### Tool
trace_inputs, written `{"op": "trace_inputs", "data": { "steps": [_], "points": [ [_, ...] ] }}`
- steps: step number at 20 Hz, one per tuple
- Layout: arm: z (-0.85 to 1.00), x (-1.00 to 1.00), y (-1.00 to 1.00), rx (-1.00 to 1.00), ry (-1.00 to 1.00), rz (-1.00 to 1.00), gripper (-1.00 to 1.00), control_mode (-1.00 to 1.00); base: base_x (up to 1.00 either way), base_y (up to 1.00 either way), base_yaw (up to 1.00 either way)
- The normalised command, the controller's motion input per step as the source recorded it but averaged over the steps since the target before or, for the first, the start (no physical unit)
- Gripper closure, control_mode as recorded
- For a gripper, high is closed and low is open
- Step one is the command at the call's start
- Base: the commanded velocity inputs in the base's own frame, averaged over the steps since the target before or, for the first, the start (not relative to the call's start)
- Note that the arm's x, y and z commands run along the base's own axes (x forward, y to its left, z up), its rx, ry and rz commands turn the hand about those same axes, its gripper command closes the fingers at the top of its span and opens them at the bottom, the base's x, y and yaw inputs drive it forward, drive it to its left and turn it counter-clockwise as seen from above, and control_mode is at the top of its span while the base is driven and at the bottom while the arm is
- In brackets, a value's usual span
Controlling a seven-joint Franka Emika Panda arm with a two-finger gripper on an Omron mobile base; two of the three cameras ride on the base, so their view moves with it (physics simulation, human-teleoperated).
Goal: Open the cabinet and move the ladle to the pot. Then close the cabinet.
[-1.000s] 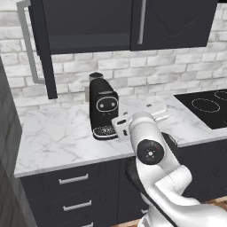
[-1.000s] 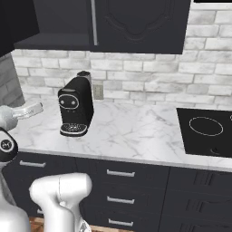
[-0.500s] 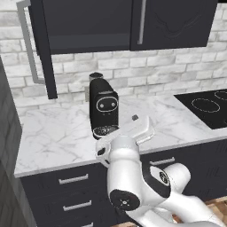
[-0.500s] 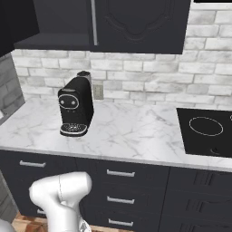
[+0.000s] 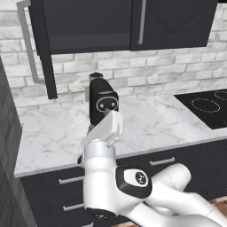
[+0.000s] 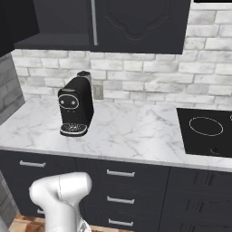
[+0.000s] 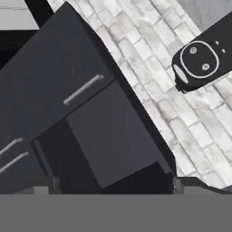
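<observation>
Desk (image 5: pixel 53 133), white marble, is the reference: it runs under the brick wall with black base drawers (image 6: pixel 122 186) below its front edge. Cabinet (image 5: pixel 88 22) hangs above the desk's left part; its left door (image 5: pixel 42 48) stands swung out with the bar handle facing the room, its right door (image 5: pixel 177 22) sits flush. Cooktop (image 6: pixel 208 131) is set into the desk's right end. Coffee machine (image 6: pixel 74 106) stands on the desk below the cabinet, near the wall. End effector (image 7: pixel 113 188) spread wide, holding nothing, pointed at the cabinet's underside and dark opening.
</observation>
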Motion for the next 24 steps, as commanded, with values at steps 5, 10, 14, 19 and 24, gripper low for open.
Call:
{"op": "trace_inputs", "data": {
  "steps": [5, 10, 14, 19, 24],
  "points": [
    [-0.17, -0.08, 0.58, -0.3, 0.0, 0.05, -1.0, -1.0, 0.0, 0.0, 0.0],
    [-0.15, 0.0, 0.52, -0.29, 0.0, 0.05, -1.0, -1.0, 0.0, 0.0, 0.0],
    [0.0, 0.0, 0.29, -0.18, 0.02, 0.01, -1.0, -1.0, 0.0, 0.0, 0.0],
    [0.06, 0.02, 0.33, -0.16, -0.01, 0.01, -1.0, -1.0, 0.0, 0.0, 0.0],
    [0.14, 0.0, 0.24, -0.01, 0.0, 0.01, -1.0, -1.0, 0.0, 0.0, 0.0]
  ]
}}
